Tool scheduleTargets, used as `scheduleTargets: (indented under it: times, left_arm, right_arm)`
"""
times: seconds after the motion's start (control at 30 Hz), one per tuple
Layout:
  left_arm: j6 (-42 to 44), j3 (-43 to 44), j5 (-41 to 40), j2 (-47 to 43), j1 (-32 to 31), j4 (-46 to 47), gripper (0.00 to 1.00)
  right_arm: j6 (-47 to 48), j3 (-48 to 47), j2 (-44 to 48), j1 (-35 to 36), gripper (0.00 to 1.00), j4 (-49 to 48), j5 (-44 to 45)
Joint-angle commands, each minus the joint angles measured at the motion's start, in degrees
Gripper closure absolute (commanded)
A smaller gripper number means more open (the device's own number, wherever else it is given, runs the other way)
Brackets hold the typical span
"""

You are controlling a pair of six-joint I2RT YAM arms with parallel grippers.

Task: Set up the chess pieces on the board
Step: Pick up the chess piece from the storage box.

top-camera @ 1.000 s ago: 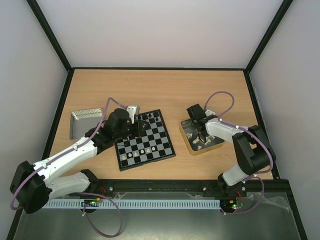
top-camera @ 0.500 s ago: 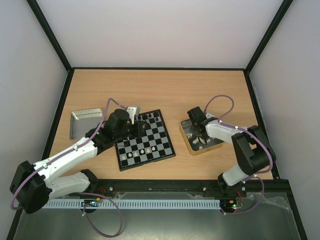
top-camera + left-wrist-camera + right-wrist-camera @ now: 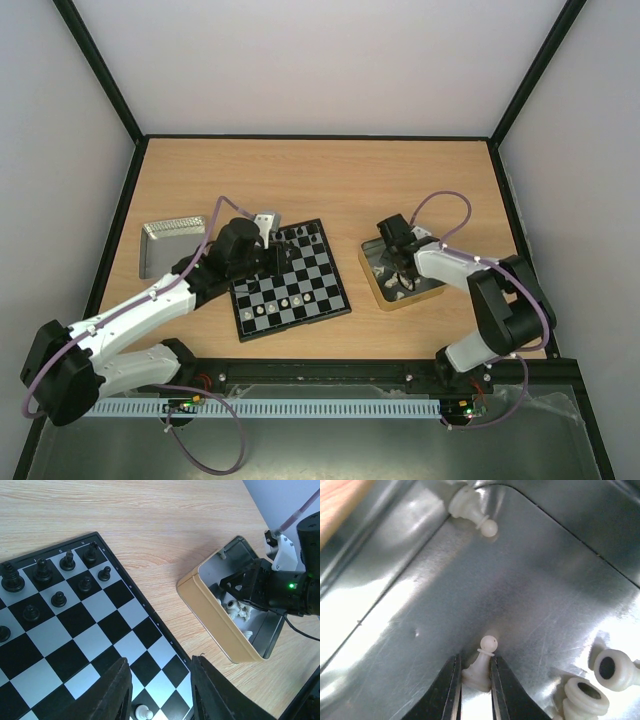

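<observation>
Reading what I can, and there's very little. In my left wrist view, up at eleven o'clock, the board [image 3: 107,612] has a thin black border [image 3: 131,591], and along its far edge I spot tiny pale marks [image 3: 60,551], one beside each square. They look like printed characters, but they're too small and blurred for me to read. Nothing else legible in the overhead or right wrist views.

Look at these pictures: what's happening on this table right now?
Chess set-up is under way. The right hand is pinching a white pawn inside the gold-rimmed tray, where more white pieces lie. The left hand hangs open over the chessboard, which carries black pieces and a few white ones.
</observation>
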State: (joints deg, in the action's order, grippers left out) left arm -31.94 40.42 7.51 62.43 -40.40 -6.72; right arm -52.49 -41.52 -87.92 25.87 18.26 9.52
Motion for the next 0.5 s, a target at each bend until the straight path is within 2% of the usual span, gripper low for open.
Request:
scheduleTargets:
  times: [0.0, 0.07, 0.2, 0.33, 0.47]
  left_arm:
    - [-0.7, 0.8, 1.2, 0.2, 0.9, 0.6, 0.64]
    - [-1.5, 1.7, 2.2, 0.5, 1.7, 0.4, 0.6]
    - [-4.0, 4.7, 7.0, 1.4, 4.3, 0.3, 0.52]
    - [-7.4, 8.5, 13.6, 2.4, 6.7, 1.1, 0.4]
    - [-10.7, 11.7, 20.1, 3.4, 8.0, 3.6, 0.28]
  right_arm:
    - [4.1, 0.7, 5.4, -0.1, 0.9, -3.2, -1.4]
    - [7.9, 0.7, 9.0, -0.1, 0.9, -6.7, -3.5]
    - [16.7, 1.6, 16.1, -0.1, 0.9, -14.9, -13.5]
    - [22.8, 3.9, 22.3, -0.1, 0.91, -25.9, -31.9]
    - [23.9, 4.1, 24.1, 0.0, 0.91, -35.6, -50.7]
